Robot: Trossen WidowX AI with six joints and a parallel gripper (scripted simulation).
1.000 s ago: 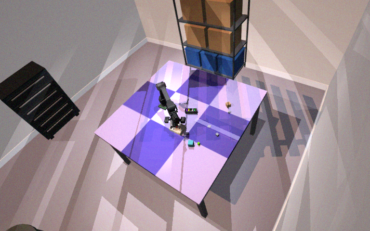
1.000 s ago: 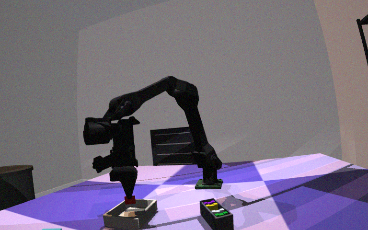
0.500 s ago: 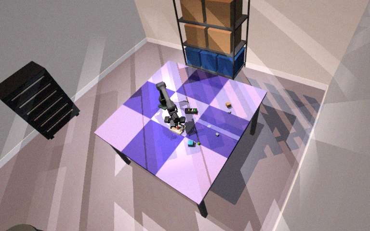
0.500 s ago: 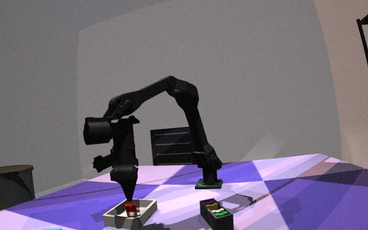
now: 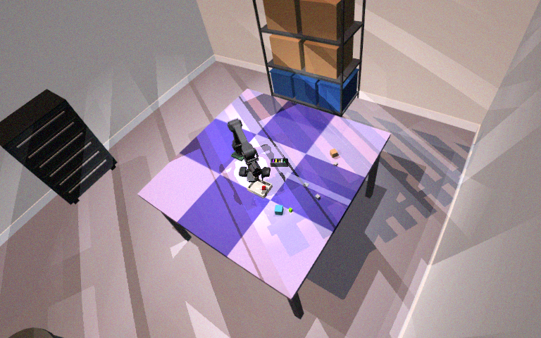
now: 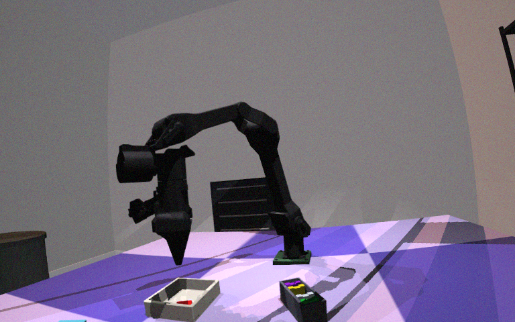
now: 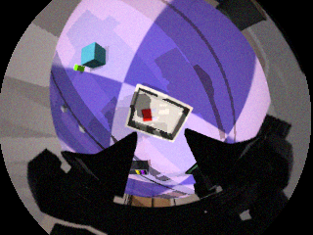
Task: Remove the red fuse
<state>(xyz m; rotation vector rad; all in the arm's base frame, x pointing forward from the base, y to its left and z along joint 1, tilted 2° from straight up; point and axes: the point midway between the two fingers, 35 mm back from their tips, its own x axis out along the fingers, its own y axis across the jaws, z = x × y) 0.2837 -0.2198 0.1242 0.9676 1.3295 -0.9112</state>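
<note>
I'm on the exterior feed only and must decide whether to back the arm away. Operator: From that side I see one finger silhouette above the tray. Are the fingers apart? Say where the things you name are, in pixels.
Observer: Yes. In the wrist view the gripper (image 6: 178,263) (image 7: 160,132) is open, a wide gap between its fingertips.
Operator: The tray's near wall partly hides the red fuse. Is it wholly inside?
Observer: Yes, the wrist view shows the red fuse (image 5: 263,187) (image 6: 184,302) (image 7: 147,115) within the tray's (image 5: 251,191) (image 6: 170,312) (image 7: 153,134) four walls.
</note>
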